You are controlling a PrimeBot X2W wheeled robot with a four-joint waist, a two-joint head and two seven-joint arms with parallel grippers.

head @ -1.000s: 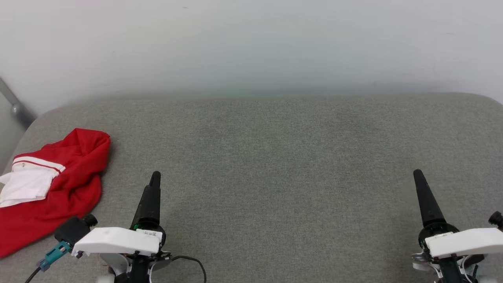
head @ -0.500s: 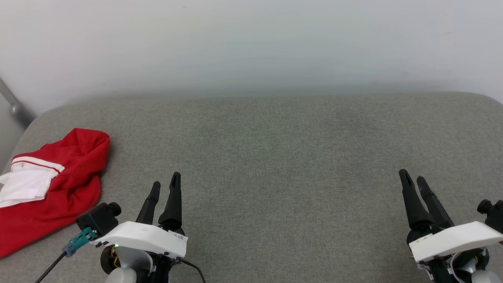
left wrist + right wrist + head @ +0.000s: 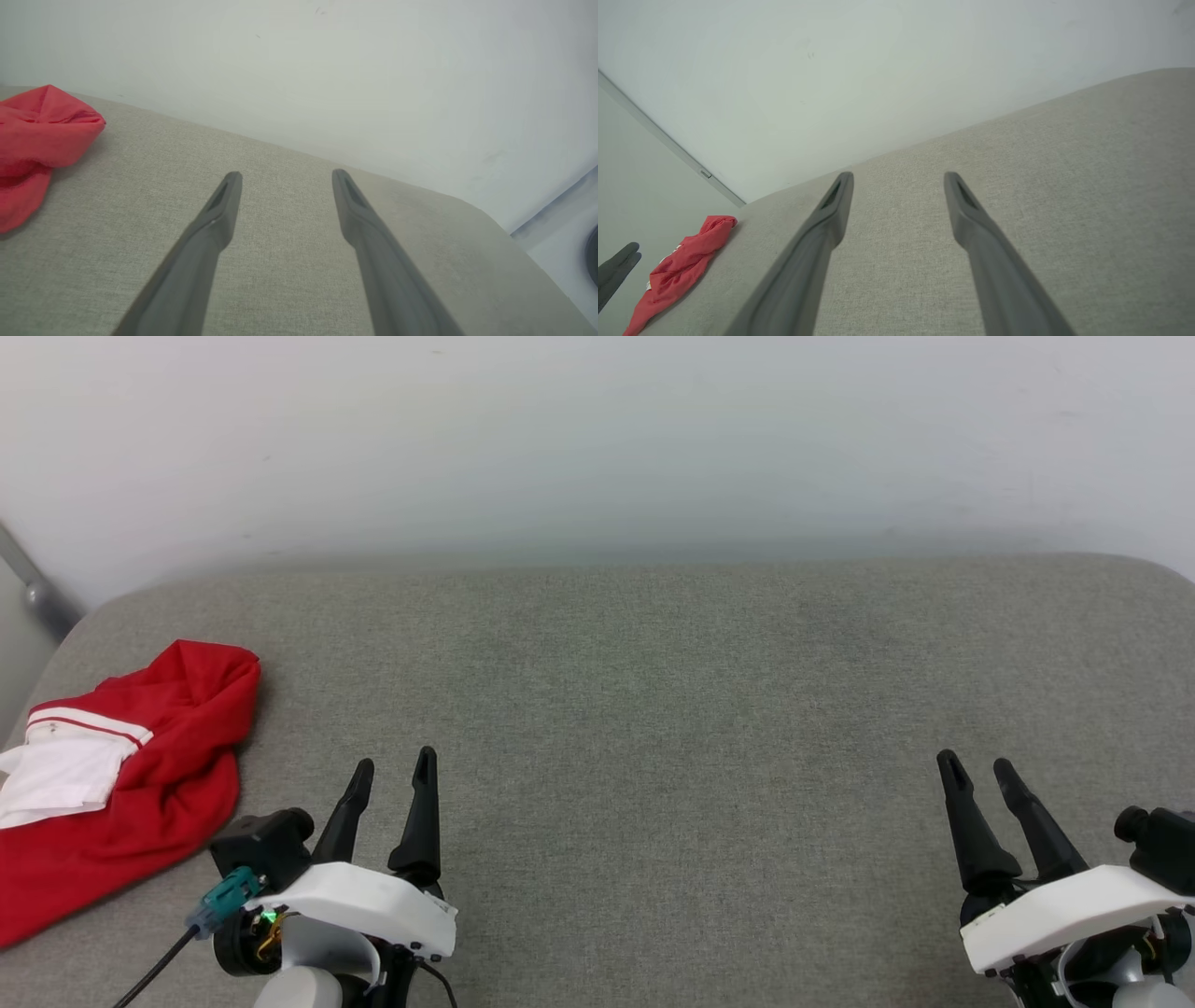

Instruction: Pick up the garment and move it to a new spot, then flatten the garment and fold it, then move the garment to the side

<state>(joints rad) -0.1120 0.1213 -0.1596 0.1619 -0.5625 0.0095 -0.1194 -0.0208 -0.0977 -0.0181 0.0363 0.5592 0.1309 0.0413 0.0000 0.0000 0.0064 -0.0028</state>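
The garment (image 3: 140,775) lies crumpled at the left edge of the grey cloth table (image 3: 653,691); it is red with a white sleeve and a striped trim. It also appears at the left as a red heap of garment (image 3: 32,135) and small at the lower left, garment (image 3: 682,266). My left gripper (image 3: 392,767) hovers open to the right of it, not touching it, fingers apart (image 3: 286,175). My right gripper (image 3: 976,763) is open at the lower right, far from the cloth, with nothing between its fingers (image 3: 899,175).
A pale wall (image 3: 597,448) rises behind the table's far edge. A grey metal bar (image 3: 33,583) slants at the far left. A cable with a teal plug (image 3: 219,901) hangs from my left wrist. The table's rounded right corner (image 3: 486,219) drops off to a lighter floor.
Both wrists have rolled, so each gripper now shows two spread fingers instead of one edge-on. The left gripper has shifted a little right and down. The garment has not moved.
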